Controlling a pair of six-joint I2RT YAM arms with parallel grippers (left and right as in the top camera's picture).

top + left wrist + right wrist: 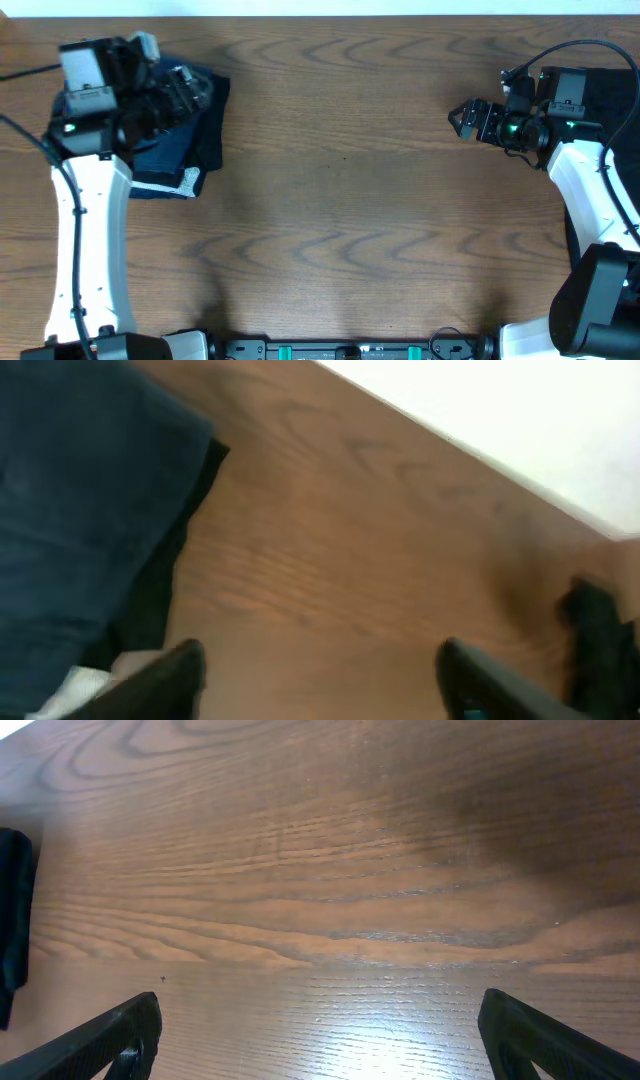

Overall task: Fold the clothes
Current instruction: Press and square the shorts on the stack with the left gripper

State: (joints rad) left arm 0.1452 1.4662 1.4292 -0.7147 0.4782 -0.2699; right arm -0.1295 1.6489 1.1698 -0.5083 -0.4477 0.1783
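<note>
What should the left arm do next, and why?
Probably lift the left tool up and away from the navy garment: its jaws stand open with nothing between them, and the garment already looks folded, lying beside them on the table.

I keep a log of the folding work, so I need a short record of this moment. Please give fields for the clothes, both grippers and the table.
clothes: navy-blue denim-like cloth pile, looks folded, with a black layer beneath and a white edge
place of clothes: far left part of the table
left gripper: open, empty, at the pile's edge, bare wood between its fingers
right gripper: open, empty, over bare wood on the right side
table: brown wood-grain tabletop
</note>
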